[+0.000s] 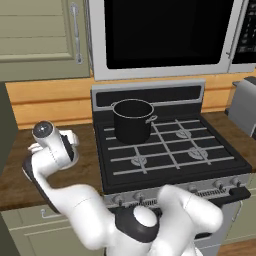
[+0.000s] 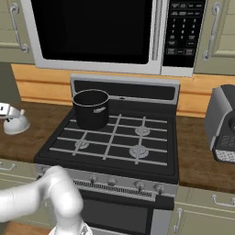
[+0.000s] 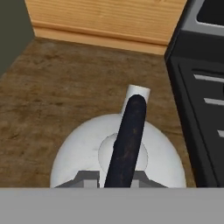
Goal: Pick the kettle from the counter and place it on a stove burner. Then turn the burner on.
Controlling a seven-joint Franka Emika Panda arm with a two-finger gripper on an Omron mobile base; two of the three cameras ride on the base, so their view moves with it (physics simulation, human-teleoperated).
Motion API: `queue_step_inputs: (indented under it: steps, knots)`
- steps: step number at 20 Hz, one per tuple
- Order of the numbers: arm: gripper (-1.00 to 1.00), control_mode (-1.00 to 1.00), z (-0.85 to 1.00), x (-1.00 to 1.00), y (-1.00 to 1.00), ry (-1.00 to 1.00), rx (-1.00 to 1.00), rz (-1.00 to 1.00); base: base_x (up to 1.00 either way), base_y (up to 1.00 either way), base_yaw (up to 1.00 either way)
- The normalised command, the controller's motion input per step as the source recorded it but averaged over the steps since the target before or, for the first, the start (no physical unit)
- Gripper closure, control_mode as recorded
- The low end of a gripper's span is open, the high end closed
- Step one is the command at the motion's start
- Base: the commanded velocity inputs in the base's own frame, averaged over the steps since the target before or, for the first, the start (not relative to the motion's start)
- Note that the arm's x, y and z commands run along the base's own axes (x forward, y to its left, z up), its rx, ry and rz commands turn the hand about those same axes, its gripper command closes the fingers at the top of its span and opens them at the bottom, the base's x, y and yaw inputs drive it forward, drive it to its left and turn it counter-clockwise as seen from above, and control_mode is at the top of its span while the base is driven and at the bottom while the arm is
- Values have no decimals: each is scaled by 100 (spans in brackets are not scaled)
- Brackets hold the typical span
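The small silvery-white kettle (image 3: 118, 153) with its black arched handle (image 3: 129, 135) is on the dark wood counter (image 3: 65, 96), left of the stove. From the right base view the kettle (image 2: 16, 124) is at the far left edge. My gripper (image 3: 114, 179) comes down from above and is shut on the kettle's handle, a fingertip on each side. In the left base view my hand (image 1: 70, 145) covers the kettle. The front left stove burner (image 1: 138, 160) (image 2: 81, 144) is bare under the grey grate.
A tall black pot (image 1: 132, 120) (image 2: 91, 109) sits on the rear left burner. The right burners (image 1: 199, 153) (image 2: 138, 151) are bare. Knobs (image 2: 114, 182) line the stove front. A grey appliance (image 2: 222, 124) stands on the right counter, and a microwave (image 2: 96, 32) hangs above.
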Motion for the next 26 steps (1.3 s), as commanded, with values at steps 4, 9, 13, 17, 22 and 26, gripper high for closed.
queue_step_inputs:
  steps: [4,9,13,17,22,26]
  knots:
    - [100,-100,34,-63,-68,0,0,-6,0,0,0]
    - [100,-100,32,-60,-77,0,0,-7,0,0,0]
    - [100,-100,34,-49,-86,-4,0,-7,0,0,0]
    - [100,-100,30,-43,-93,-2,0,-6,0,0,0]
    - [100,-100,19,-42,-100,-1,0,-5,0,0,0]
    - [100,-100,17,-27,-100,0,0,-3,0,0,0]
